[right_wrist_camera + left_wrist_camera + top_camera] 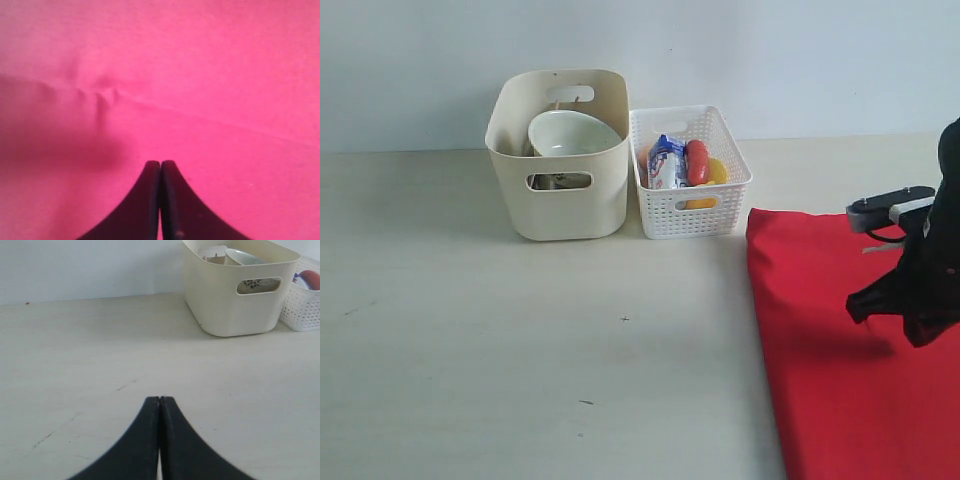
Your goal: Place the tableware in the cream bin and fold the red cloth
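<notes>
The cream bin [560,200] stands at the back of the table with a white bowl [570,135] tilted inside it. Other tableware under the bowl is mostly hidden. The red cloth [820,380] lies flat on the right side of the table and runs off the view's edge. My right gripper [857,307] hovers just over the cloth, shut, with nothing between its fingers; in the right wrist view the gripper [160,163] has only red cloth [200,75] beneath it, with a small wrinkle ahead. My left gripper [160,400] is shut and empty over bare table, some way from the cream bin [225,310].
A white lattice basket [690,205] stands right of the cream bin, holding a milk carton [666,160], a sausage [697,160] and something yellow. A pale wall rises behind both containers. The cloth's back corner lies close to the basket.
</notes>
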You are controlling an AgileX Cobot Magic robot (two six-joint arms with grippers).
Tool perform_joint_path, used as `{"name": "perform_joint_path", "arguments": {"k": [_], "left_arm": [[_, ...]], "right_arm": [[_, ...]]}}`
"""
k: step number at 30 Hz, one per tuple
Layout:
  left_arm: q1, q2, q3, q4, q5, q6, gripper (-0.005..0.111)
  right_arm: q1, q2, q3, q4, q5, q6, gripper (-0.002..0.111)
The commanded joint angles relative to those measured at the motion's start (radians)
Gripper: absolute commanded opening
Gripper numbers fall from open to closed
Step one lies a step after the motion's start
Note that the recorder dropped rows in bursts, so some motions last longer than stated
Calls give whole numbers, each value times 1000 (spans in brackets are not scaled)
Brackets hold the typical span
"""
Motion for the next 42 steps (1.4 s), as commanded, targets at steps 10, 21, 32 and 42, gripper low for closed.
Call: {"name": "perform_joint_path", "arguments": {"k": [10,21,32,42], "left_arm": [[3,-6,3,-2,-4,-2,0],[3,-6,3,-2,-4,-2,0],[3,-6,3,-2,-4,-2,0],[3,-6,3,-2,-4,-2,0]], "right_arm": [[-1,143,-32,-198,-67,242,0],[-11,230,-186,-200,-90,256,0],[-72,368,-363,-170,-99,265,0],[-89,536,-624,-100,-67,265,0]]}}
